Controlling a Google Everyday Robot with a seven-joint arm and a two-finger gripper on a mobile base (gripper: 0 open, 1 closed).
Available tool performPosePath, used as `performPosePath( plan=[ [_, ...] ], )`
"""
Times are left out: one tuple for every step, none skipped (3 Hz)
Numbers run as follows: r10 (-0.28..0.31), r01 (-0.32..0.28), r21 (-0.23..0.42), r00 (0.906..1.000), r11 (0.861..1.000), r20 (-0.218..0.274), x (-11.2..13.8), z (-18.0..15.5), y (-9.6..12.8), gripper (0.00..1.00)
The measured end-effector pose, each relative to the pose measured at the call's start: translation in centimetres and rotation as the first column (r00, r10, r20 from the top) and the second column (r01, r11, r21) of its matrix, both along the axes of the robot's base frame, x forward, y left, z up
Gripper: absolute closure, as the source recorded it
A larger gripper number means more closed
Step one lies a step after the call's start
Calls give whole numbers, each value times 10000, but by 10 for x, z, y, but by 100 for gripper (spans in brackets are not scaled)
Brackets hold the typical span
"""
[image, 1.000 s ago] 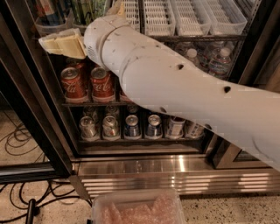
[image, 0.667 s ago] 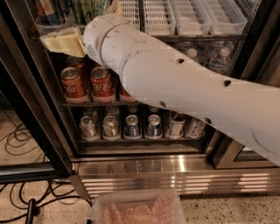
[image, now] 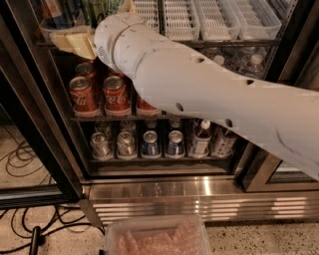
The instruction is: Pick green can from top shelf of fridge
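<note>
The fridge (image: pixel 35 99) stands open in front of me. Its top shelf (image: pixel 234 44) holds white slotted trays (image: pixel 219 20) and a clear tub (image: pixel 55 22). My white arm (image: pixel 199 94) reaches from the right up to the shelf's left end. My gripper (image: pixel 75 44) shows as a cream wedge at the shelf's front rail, below the tub. Only a dark greenish sliver of the green can (image: pixel 97 9) shows above the arm's wrist; the rest is hidden by the arm.
Red cola cans (image: pixel 117 94) fill the middle rack. Silver and blue cans (image: pixel 149 144) and dark bottles (image: pixel 199 139) stand on the bottom rack. Below is the ribbed steel base (image: pixel 199 196). A clear tub (image: pixel 157 236) and cables (image: pixel 20 159) lie on the floor.
The arm's wrist has edged slightly toward the top shelf; the cream gripper part stays at the shelf's left front. Nothing else has moved.
</note>
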State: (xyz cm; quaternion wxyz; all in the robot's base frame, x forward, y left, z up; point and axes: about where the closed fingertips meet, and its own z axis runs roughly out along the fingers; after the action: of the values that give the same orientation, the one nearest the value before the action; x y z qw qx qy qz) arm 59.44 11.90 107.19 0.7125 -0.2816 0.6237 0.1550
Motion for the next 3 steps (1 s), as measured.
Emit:
performPosePath(
  plan=[
    [-142, 142, 36, 9999, 9999, -14, 9, -2, 1, 19],
    [-268, 268, 13, 9996, 9996, -16, 15, -2, 3, 21],
    [-340, 340, -24, 9994, 9994, -10, 20, -2, 7, 26]
  ],
)
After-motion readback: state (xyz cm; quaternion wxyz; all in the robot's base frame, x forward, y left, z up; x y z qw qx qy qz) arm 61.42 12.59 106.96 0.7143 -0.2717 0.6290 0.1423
